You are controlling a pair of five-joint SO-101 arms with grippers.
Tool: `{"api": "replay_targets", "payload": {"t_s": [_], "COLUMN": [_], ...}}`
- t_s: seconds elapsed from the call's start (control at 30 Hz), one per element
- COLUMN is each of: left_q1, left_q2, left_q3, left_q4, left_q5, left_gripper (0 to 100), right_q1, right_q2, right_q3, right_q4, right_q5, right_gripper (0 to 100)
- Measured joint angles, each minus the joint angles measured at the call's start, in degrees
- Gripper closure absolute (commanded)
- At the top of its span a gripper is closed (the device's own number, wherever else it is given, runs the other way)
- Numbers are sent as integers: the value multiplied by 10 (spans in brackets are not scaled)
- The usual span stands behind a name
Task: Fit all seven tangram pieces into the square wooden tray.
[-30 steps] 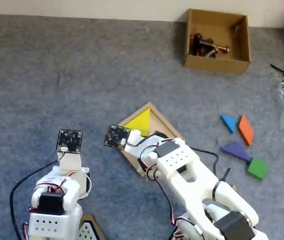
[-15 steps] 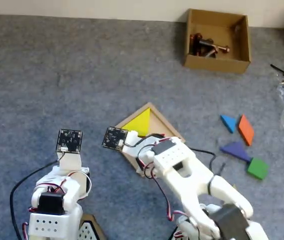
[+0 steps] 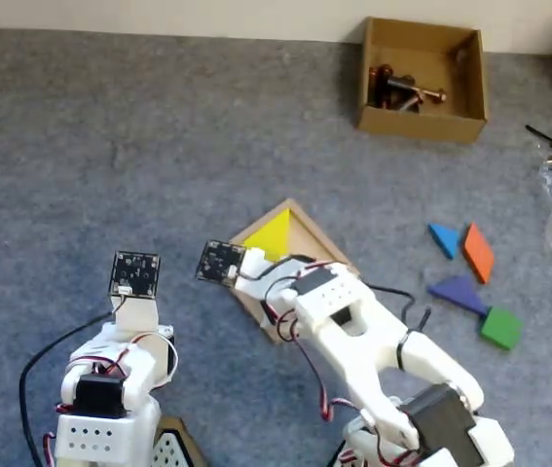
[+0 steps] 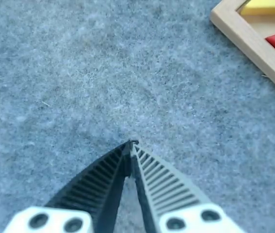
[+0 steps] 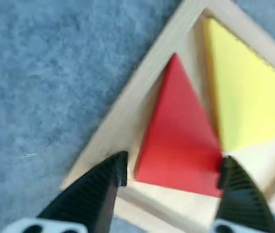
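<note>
In the high view my right arm [image 3: 353, 326] is over the tray [image 3: 307, 238], with loose pieces [image 3: 478, 252] on its right. In the left wrist view, the left jaws are clenched on nothing above the surface [image 4: 79, 73]. In the right wrist view, the right jaws are released, one on each side of the red triangle [image 5: 181, 141] in the tray.

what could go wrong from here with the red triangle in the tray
1. The right gripper has its jaws open astride the red triangle, with one fingertip close to the rim of the wooden tray. Closing or lifting might catch the rim and drag the tray across the carpet.
2. Nudging the red triangle could push it against the yellow triangle beside it and unseat both.
</note>
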State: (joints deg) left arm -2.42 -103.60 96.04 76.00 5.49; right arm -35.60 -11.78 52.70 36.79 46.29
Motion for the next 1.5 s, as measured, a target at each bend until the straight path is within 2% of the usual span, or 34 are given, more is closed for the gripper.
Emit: {"api": "replay_targets", "payload": {"t_s": [0.47,0.73,1.5], "left_q1": [0,0,0], "left_q2": [0,0,0], "left_q3": [0,0,0], "left_q4": [0,0,0], "left_q5": [0,0,0], "left_gripper": [995,995,995], "right_q1": [6,32,106], "right_q2": [44,55,77], "right_q3": [-36,-48,-92], "right_q4": [-14,-14,2], "right_q5": [24,23,26], "right_gripper": [961,786,783]}}
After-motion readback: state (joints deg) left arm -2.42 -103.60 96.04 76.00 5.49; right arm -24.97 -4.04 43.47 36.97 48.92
